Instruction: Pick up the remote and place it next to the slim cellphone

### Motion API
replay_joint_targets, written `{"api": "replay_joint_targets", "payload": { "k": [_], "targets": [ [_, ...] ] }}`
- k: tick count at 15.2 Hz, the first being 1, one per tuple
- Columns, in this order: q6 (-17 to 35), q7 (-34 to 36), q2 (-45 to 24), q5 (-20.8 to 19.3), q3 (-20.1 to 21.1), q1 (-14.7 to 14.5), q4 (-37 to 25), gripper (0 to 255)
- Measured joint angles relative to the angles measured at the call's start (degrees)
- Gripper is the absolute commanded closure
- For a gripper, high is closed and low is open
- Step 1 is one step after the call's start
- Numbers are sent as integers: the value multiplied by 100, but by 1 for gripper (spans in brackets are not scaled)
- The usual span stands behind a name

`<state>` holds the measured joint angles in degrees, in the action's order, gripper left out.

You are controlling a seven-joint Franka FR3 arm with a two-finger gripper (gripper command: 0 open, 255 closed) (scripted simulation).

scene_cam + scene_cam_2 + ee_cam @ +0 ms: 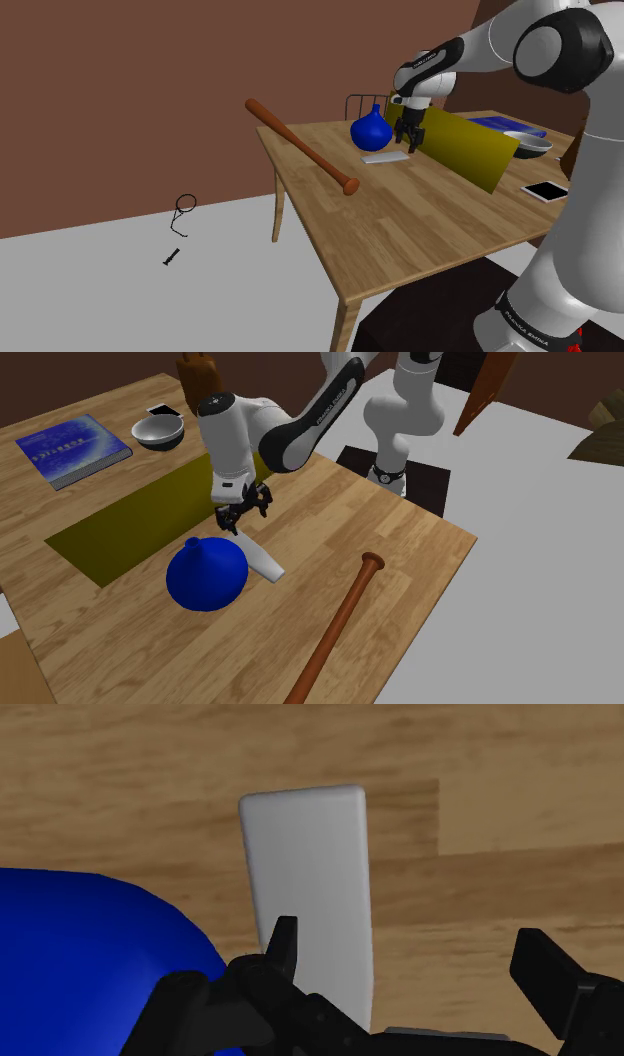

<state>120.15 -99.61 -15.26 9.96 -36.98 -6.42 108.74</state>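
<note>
Wooden bench point(420, 220) carrying an olive mat point(470, 150). Just beside one long side of the mat stand a blue vase point(372, 129) and a pale flat remote point(385, 157). Well apart on that side, a wooden bat point(300, 147) overhangs the bench edge. On the mat's opposite side: blue book point(510, 126), grey bowl point(528, 146). Near one short end: slim phone point(548, 190).

In the second exterior view, the blue vase point(207, 574) is crowding the remote point(262, 560) from nine o'clock, just beside the gripper point(241, 517). Bare desk point(400, 532) is lying open at the remote's three o'clock, and the bat point(340, 617) is resting well apart at five o'clock.
</note>
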Motion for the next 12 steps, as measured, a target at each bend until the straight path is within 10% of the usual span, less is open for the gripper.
{"api": "replay_joint_targets", "payload": {
  "k": [12],
  "targets": [
    [400,-970,-705,663,362,496,-678,0]
  ]
}}
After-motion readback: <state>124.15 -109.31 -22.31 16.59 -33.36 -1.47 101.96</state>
